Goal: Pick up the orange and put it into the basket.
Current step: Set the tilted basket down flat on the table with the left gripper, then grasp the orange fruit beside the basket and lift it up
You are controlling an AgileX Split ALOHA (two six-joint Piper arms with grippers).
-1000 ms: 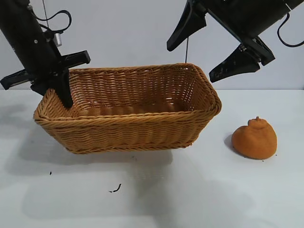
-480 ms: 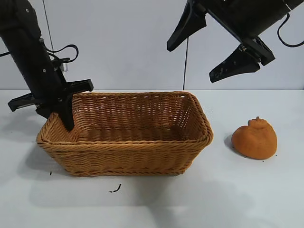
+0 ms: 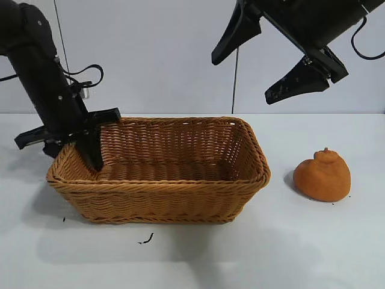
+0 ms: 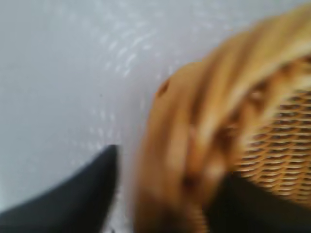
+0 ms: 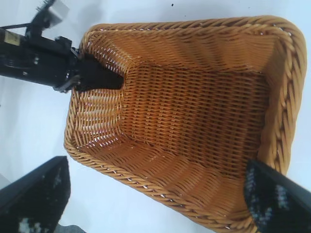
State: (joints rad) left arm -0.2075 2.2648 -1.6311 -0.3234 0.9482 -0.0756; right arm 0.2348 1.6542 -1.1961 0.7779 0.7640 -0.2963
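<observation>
The orange (image 3: 323, 176), lumpy with a small knob on top, lies on the white table to the right of the basket, untouched. The wicker basket (image 3: 180, 184) stands flat on the table. My left gripper (image 3: 75, 158) straddles the basket's left rim, one finger inside the wall and one outside. In the left wrist view a strip of table shows between the outer finger (image 4: 73, 199) and the rim (image 4: 194, 145), so the jaws stand open. My right gripper (image 3: 240, 80) hangs wide open high above the basket's right end, holding nothing; its wrist view looks down into the empty basket (image 5: 146, 187).
A small dark scrap (image 3: 145, 239) lies on the table in front of the basket. A thin vertical cable (image 3: 235, 90) hangs behind it. Bare white table (image 3: 271, 241) stretches around the orange and along the front.
The basket, held lifted and tilted by its left rim, has come down flat onto the table. The left gripper sank with it and its jaws have loosened. The right arm has not moved.
</observation>
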